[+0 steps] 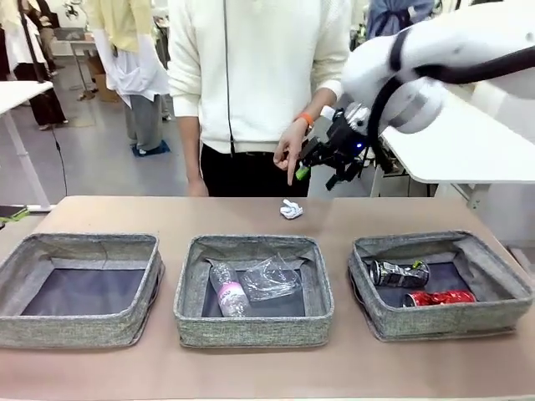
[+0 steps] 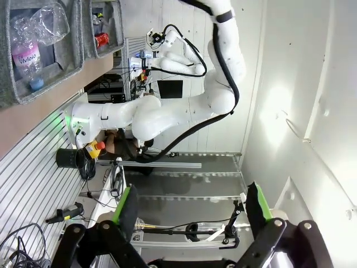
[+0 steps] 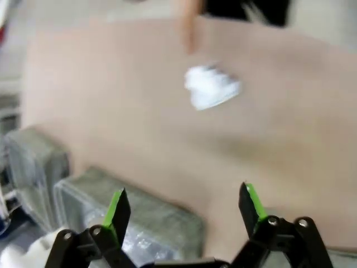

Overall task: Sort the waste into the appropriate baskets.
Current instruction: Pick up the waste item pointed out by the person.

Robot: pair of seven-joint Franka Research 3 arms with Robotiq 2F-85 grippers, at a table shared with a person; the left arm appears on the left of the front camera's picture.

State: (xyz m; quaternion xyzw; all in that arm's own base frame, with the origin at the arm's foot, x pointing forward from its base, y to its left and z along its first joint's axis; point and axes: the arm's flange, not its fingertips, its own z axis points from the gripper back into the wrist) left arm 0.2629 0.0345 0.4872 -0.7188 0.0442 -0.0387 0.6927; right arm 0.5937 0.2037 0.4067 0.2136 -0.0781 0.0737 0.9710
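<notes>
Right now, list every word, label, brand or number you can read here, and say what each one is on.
"Viviolo" or similar, uncertain: on the pink label of the clear plastic bottle in the middle basket, sideways in the left wrist view.
Red soda can in the right basket: white print, too small to read.
Crushed dark can: markings too small to read.
Crumpled white paper wad: no readable text.
</notes>
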